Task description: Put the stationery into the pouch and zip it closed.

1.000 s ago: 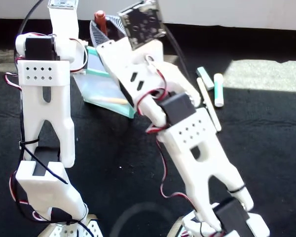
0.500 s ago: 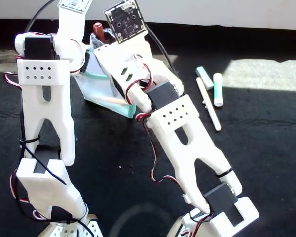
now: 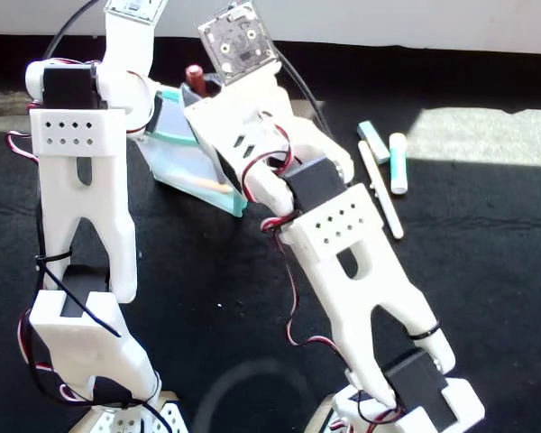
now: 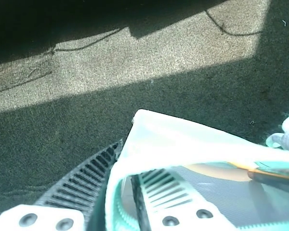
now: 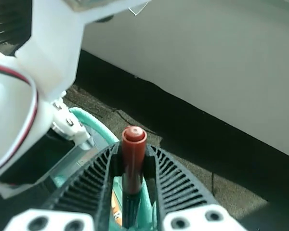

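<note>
The right claw (image 5: 133, 150) was clamped on a red marker (image 5: 134, 137). The marker's long axis ran across the fingers, with its capped end pointing up and its other end aimed down. Directly beneath it lay the teal rim of the pouch (image 5: 85, 120), so the mouth sat below the claw along the marker's own line. It looked as if the lower end was at or just inside the opening, though the fingers hid it.

The left claw (image 4: 127, 166) was closed on the pouch's rim, pinching the translucent wall between its fingers and holding the mouth up. An orange pencil (image 4: 260, 172) lay inside. The pouch (image 3: 185, 162) rested near the bench's (image 3: 487, 271) far edge, between the two arms.

Well apart, towards the far right corner, lay a teal eraser (image 3: 372, 140), a white-and-teal marker (image 3: 398, 162) and a white pen (image 3: 380, 191). The right arm was the nearer one to them.
</note>
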Robot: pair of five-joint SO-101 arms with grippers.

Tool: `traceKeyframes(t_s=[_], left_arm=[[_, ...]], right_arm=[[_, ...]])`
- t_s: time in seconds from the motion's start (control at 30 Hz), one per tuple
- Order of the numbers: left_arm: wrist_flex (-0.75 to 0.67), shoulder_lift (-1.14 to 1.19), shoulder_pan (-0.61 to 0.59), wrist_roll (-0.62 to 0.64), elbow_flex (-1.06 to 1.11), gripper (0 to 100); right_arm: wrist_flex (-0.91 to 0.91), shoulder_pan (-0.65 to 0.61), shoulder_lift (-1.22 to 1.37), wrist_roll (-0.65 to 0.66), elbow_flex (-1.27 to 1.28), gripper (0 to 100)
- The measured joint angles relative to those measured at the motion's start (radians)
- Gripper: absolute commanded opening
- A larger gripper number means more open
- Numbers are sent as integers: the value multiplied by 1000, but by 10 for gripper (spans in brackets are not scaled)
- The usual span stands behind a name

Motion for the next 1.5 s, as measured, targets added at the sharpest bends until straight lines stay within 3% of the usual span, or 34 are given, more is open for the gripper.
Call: traceKeyframes(t_s=[0.2,0.73,0.8,0.87,1.0,1.17,1.27,1.4,1.5], left_arm=[[5,2,-3,0,3,9],[5,28,-5,0,-9,9],[5,34,-5,0,-11,9],[5,34,-5,0,-11,9],[6,41,-5,0,-26,9],[6,44,-5,0,-29,9],[6,44,-5,0,-29,9],[6,44,-5,-6,-29,9],[6,44,-5,-6,-29,9]], right_arm=[[117,11,-43,-51,-3,166],[124,28,-126,-87,-100,163],[124,58,-129,-87,-115,117],[124,124,-133,-87,-132,7],[153,295,-124,-87,-114,25],[170,477,32,-87,-5,33],[175,568,209,-87,26,104],[253,586,451,-54,-38,242],[348,554,609,55,-176,238]])
